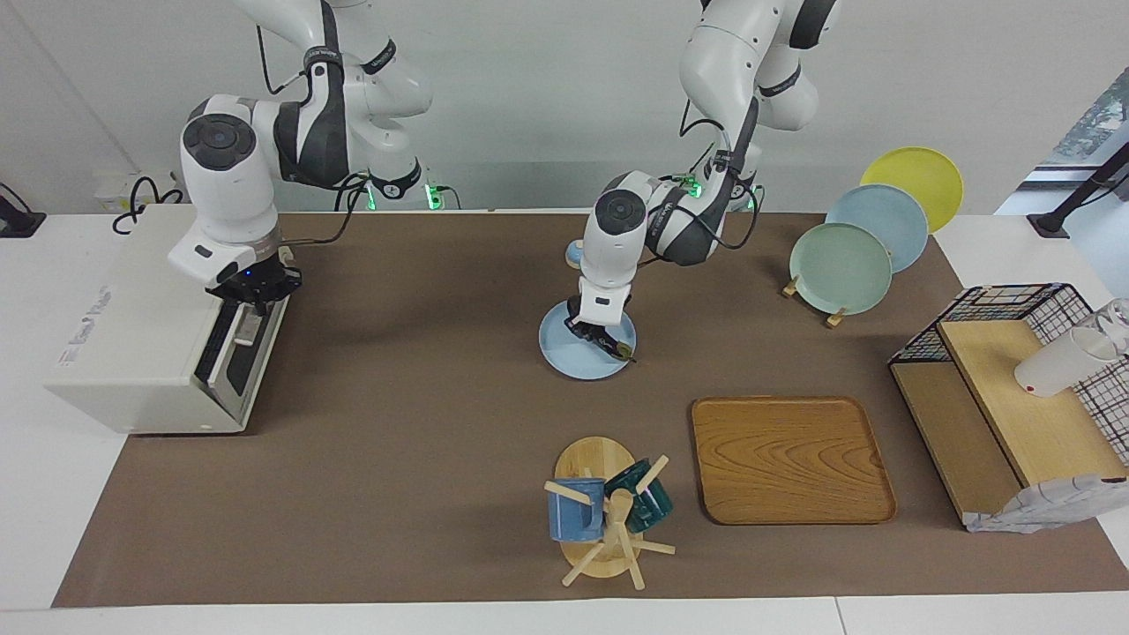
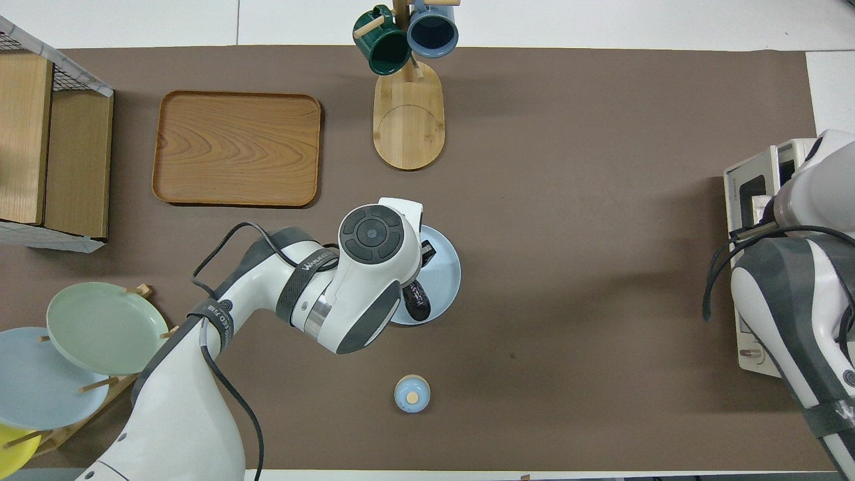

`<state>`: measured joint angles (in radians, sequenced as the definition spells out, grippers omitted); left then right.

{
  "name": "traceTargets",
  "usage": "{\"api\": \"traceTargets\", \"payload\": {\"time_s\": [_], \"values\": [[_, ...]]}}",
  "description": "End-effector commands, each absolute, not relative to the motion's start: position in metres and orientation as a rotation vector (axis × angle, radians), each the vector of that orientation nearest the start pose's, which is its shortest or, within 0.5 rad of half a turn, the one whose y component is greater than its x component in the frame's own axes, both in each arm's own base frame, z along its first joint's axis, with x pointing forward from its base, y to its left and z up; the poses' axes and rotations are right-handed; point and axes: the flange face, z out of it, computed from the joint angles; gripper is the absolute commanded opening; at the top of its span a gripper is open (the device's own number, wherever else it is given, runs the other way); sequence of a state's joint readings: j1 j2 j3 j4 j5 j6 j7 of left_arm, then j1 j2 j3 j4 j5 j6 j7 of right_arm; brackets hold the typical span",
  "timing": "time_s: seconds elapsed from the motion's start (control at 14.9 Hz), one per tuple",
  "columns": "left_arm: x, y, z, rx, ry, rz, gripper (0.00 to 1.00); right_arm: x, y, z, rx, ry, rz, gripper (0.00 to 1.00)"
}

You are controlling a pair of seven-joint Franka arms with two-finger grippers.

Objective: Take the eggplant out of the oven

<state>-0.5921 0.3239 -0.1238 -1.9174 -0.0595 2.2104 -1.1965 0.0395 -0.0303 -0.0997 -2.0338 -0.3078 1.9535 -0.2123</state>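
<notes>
The dark eggplant (image 1: 611,346) lies on a light blue plate (image 1: 564,353) in the middle of the table; it also shows in the overhead view (image 2: 417,302). My left gripper (image 1: 598,335) is down over the plate, shut on the eggplant, whose greenish tip pokes out toward the plate's rim. In the overhead view the wrist hides the fingers. The cream-white oven (image 1: 132,353) stands at the right arm's end of the table, its door partly open. My right gripper (image 1: 250,309) is at the top edge of the door, by the handle.
A wooden tray (image 1: 789,459) and a mug tree (image 1: 609,520) with two mugs lie farther from the robots than the plate. A small blue lidded pot (image 2: 412,393) lies nearer. A rack of plates (image 1: 842,265) and a wire shelf rack (image 1: 1005,397) stand at the left arm's end.
</notes>
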Motion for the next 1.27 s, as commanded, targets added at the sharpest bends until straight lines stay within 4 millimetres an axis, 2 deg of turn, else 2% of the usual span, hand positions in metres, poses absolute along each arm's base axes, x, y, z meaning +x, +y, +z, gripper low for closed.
{"api": "traceTargets", "payload": {"time_s": [0.0, 0.2, 0.4, 0.54, 0.67, 0.8, 0.87, 0.94, 1.0, 1.07, 1.14, 1.2], "values": [[0.485, -0.381, 0.368, -3.069, -0.827, 0.128, 0.00, 0.521, -0.072, 0.450, -3.318, -0.421, 0.270, 0.00], [0.542, -0.336, 0.397, -3.161, -0.603, 0.071, 0.00, 0.513, -0.070, 0.473, -3.313, -0.401, 0.271, 0.01], [0.600, -0.275, 0.410, -3.228, -0.334, 0.004, 0.00, 0.531, -0.050, 0.518, -3.220, -0.304, 0.262, 0.02], [0.620, -0.234, 0.404, -3.246, -0.107, -0.025, 0.00, 0.548, -0.023, 0.548, -3.198, -0.306, 0.238, 0.07], [0.641, -0.194, 0.386, -3.241, -0.019, -0.015, 0.00, 0.555, -0.011, 0.568, -3.142, -0.212, 0.179, 0.11], [0.677, -0.170, 0.373, -3.245, 0.047, -0.050, 0.00, 0.553, -0.009, 0.571, -3.120, -0.184, 0.182, 0.25], [0.688, -0.162, 0.367, -3.237, 0.080, -0.061, 0.00, 0.550, -0.009, 0.570, -3.115, -0.181, 0.197, 0.41], [0.699, -0.142, 0.356, -3.220, 0.118, -0.063, 0.00, 0.549, -0.009, 0.569, -3.112, -0.181, 0.207, 0.67], [0.705, -0.133, 0.349, -3.211, 0.173, -0.068, 0.00, 0.548, -0.009, 0.568, -3.111, -0.183, 0.212, 0.98], [0.709, -0.130, 0.346, -3.206, 0.219, -0.086, 0.00, 0.545, -0.008, 0.572, -3.109, -0.186, 0.209, 1.00], [0.712, -0.123, 0.347, -3.198, 0.251, -0.125, 0.00, 0.540, 0.003, 0.577, -3.110, -0.215, 0.200, 1.00], [0.711, -0.119, 0.338, -3.199, 0.261, -0.141, 0.00, 0.538, 0.006, 0.578, -3.113, -0.227, 0.213, 1.00]]}}
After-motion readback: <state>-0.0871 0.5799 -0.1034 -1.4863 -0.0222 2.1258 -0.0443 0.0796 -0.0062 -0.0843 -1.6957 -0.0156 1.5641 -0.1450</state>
